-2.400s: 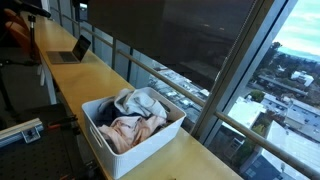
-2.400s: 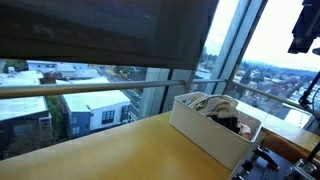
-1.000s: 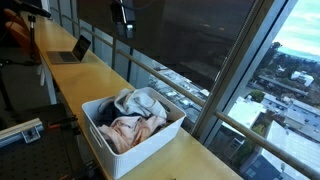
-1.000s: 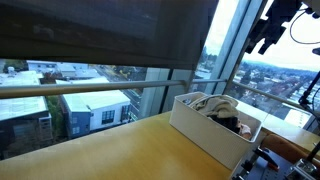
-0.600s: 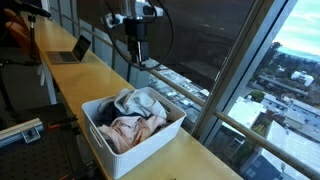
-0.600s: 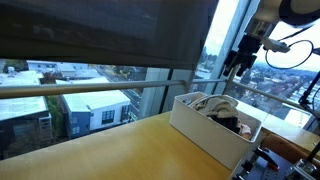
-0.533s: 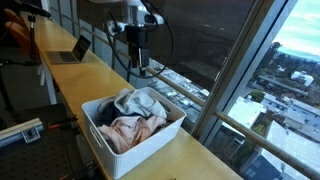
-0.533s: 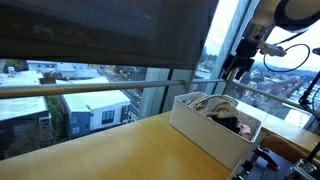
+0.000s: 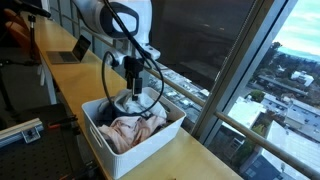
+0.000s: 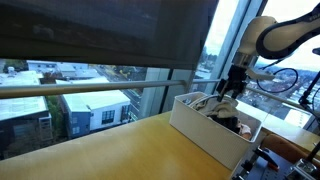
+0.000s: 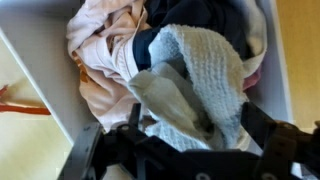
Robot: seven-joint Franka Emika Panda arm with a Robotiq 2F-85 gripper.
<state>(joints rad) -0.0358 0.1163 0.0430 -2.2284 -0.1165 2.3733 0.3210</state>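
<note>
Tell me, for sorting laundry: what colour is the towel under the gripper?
The towel is pale grey-blue; wrist view.

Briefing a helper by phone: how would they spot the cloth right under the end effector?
On the long wooden counter by the window stands a white bin. On top, under the end effector, lies a pale blue-grey towel. Its nubby weave sets it apart from the smooth pink cloth and dark garment beside it.

Clothes [image 9: 128, 127] lie in the bin [image 9: 108, 156] on the counter [image 9: 190, 160] — laptop [image 9: 71, 50] behind, hand [image 9: 131, 98] above.
</note>
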